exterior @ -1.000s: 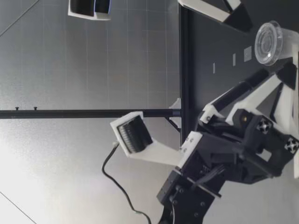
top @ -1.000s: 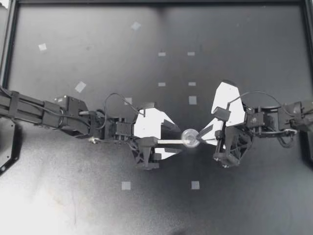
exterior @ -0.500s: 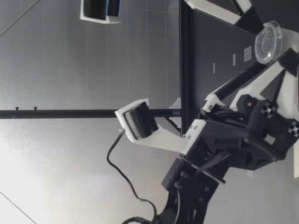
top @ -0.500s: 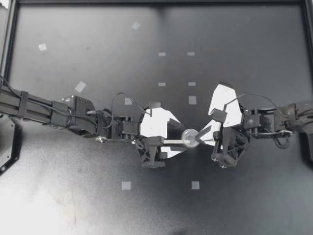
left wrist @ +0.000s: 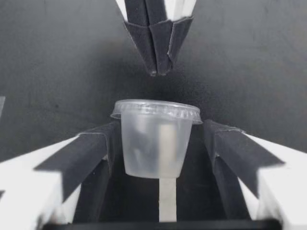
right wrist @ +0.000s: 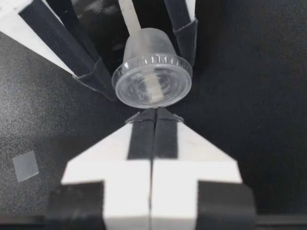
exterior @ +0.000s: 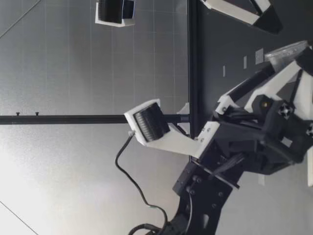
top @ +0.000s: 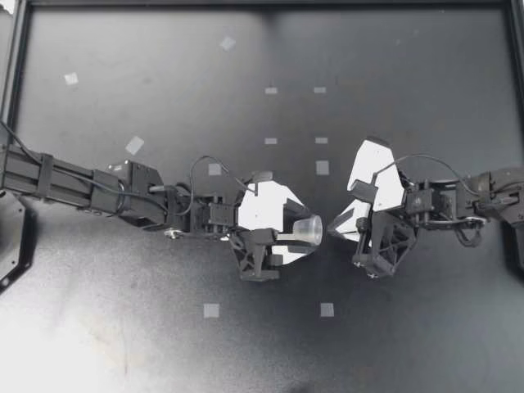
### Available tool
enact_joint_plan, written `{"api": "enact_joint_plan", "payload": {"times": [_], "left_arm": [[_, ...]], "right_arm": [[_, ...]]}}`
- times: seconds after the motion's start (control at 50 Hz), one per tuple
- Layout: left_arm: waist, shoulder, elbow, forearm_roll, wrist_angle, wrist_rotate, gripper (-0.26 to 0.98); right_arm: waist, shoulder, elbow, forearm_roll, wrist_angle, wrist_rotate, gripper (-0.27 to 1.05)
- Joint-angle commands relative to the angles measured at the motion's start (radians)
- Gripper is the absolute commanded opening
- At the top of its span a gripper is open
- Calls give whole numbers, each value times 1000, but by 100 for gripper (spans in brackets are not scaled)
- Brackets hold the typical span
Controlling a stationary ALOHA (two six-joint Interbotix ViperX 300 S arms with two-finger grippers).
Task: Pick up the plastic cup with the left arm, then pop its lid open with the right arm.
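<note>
— Where is the lidded clear plastic cup (top: 308, 230)?
— Near the worktop's (top: 123, 344) centre, held sideways, clamped between my left gripper's (top: 304, 232) fingers. My right gripper (top: 331, 228), pinched together and empty, points at the lid (right wrist: 151, 88).
— Which step?
— Seemingly a handover; the right fingers must spread first

the cup (top: 304, 230) has tipped sideways in my left claw (top: 303, 232); my right claw (top: 331, 228) has drawn clear.

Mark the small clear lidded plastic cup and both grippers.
small clear lidded plastic cup (left wrist: 154, 139), left wrist view, side wall.
left gripper (top: 304, 232), top view, midway between fingertips, at the cup.
right gripper (top: 332, 228), top view, closed fingertips.
</note>
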Motion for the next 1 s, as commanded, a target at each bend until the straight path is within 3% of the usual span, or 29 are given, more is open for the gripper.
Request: {"api": "enact_joint_plan", "payload": {"times": [0.0,0.18,0.44,0.76,0.98], "left_arm": [[5,-38,-2,0,20,3,70],[5,-55,-5,0,98,6,69],[5,-57,-17,0,98,5,62],[5,-69,-17,2,98,6,37],[3,-172,23,0,25,6,16]], "right_arm": [[-6,-18,-8,2,-8,0,-10],[-6,-20,-8,2,-8,-2,-10],[-6,-18,-8,2,-9,-2,-10],[-6,-38,-3,2,-9,3,-10],[-9,-196,72,12,-57,83,-10]]}}
